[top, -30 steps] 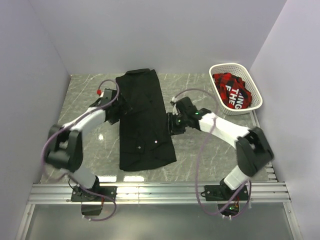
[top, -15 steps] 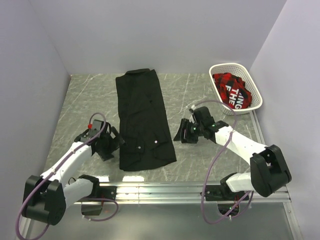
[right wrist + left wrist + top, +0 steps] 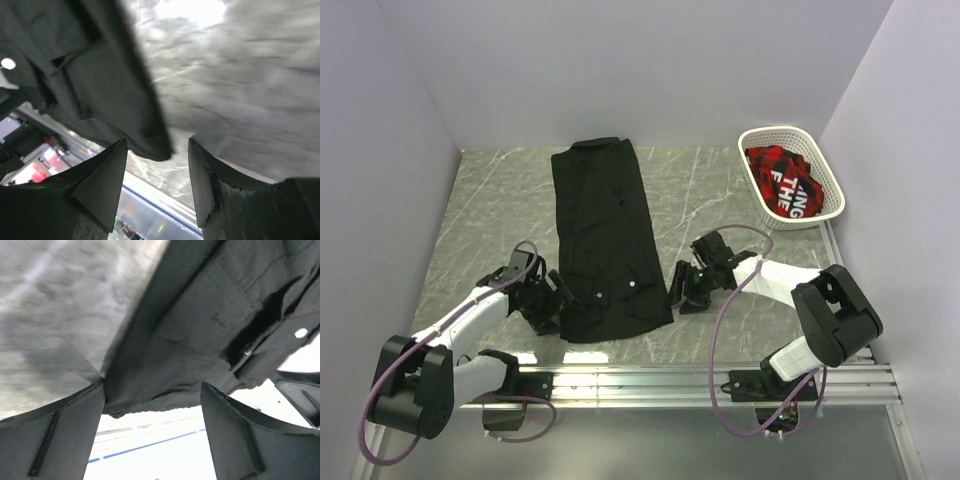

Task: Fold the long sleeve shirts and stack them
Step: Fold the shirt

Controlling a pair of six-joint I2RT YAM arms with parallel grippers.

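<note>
1. Across the near and middle ground we see one grey marbled table [image 3: 490,200], with two robot arms bolted at its near edge.
2. Down the table's middle lies one black shirt [image 3: 605,230], its collar at the far end and its hem nearest us. We judge it already narrowed into a long strip with the sleeves tucked out of sight. The crosswise folds and any stacking are not yet done.
3. At the far right stands one white basket [image 3: 825,190], well apart from the shirt.
4. Inside the basket we see one crumpled red-and-black checked garment [image 3: 782,180] with white lettering. We cannot tell whether it is another shirt waiting to be folded.
5. We count two grippers, both low at the hem. The left gripper [image 3: 558,305] sits at the near left corner with its jaws spread. The hem edge lies just ahead between them, and nothing is pinched.
6. The right gripper [image 3: 678,290] sits beside the near right corner with its jaws also apart. The cloth corner reaches their gap but is not gripped.
7. We count two small white buttons [image 3: 633,285] near the hem.
</note>
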